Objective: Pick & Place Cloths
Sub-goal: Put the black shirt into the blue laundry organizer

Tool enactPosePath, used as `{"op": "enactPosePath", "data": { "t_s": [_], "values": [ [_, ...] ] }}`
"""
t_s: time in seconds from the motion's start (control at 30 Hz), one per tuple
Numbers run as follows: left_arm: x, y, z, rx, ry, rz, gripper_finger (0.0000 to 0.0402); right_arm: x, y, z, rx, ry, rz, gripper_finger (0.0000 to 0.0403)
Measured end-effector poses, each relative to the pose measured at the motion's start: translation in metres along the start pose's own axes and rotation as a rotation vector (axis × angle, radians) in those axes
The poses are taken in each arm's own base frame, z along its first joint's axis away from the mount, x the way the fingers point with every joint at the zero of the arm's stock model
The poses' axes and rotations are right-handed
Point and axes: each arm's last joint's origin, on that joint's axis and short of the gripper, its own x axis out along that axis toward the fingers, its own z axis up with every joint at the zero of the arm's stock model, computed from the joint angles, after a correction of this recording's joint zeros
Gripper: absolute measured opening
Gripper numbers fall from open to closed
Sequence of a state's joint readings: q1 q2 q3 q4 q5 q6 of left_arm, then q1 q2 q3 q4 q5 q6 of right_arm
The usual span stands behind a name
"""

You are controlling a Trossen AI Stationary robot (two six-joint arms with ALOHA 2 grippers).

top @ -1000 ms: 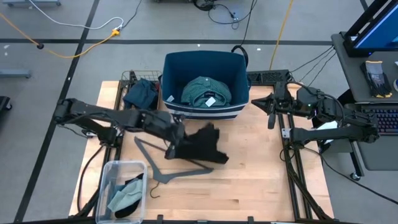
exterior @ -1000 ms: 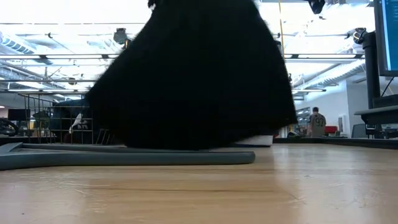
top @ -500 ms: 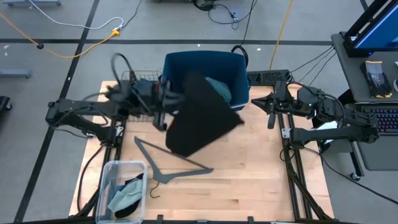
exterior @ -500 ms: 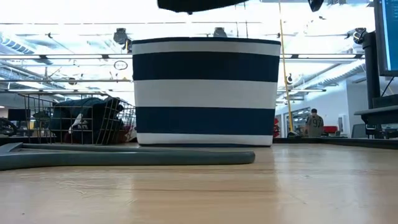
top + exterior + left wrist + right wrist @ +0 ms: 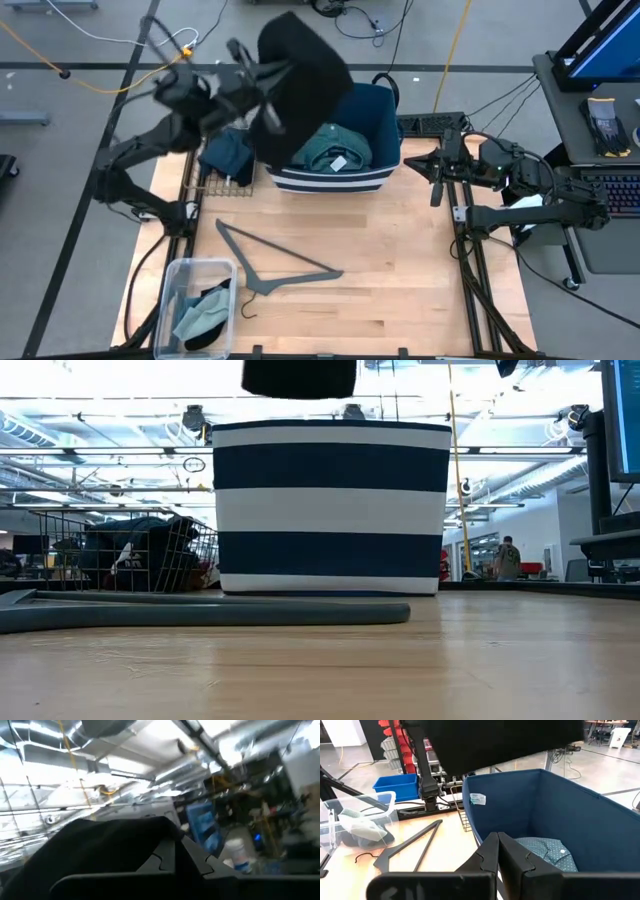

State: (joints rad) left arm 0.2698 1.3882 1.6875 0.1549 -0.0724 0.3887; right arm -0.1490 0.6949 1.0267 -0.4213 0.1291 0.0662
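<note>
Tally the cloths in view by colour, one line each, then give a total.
Black cloths, one held up by the left tool over the striped blue bin, one in the clear plastic box: 2
Teal checked cloth in that bin: 1
Navy cloth in the wire basket: 1
Pale green cloth in the clear plastic box: 1
Total: 5
</note>
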Motion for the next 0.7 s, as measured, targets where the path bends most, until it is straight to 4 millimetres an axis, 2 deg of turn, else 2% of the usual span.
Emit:
{"op": "enactPosePath", "data": {
  "t_s": [0.1, 0.23, 0.43, 0.53, 0.7],
  "values": [
    [0.016, 0.016, -0.021, 0.046, 0.050, -0.006, 0.0000, 0.000, 0.000, 0.000, 0.000, 0.000, 0.000, 0.0000],
    [0.035, 0.029, -0.064, 0.058, 0.128, -0.073, 0.0000, 0.000, 0.000, 0.000, 0.015, 0.000, -0.001, 0.0000],
    [0.045, 0.045, -0.123, 0.041, 0.322, -0.189, 0.0000, 0.000, 0.000, 0.000, 0.026, 0.000, -0.002, 0.0000],
    [0.044, 0.054, -0.138, 0.023, 0.359, -0.243, 0.0000, 0.000, 0.000, 0.000, 0.026, 0.000, -0.006, 0.0000],
    [0.038, 0.068, -0.137, 0.023, 0.330, -0.295, 0.0000, 0.000, 0.000, 0.000, 0.026, 0.000, -0.008, 0.0000]
  ]
}}
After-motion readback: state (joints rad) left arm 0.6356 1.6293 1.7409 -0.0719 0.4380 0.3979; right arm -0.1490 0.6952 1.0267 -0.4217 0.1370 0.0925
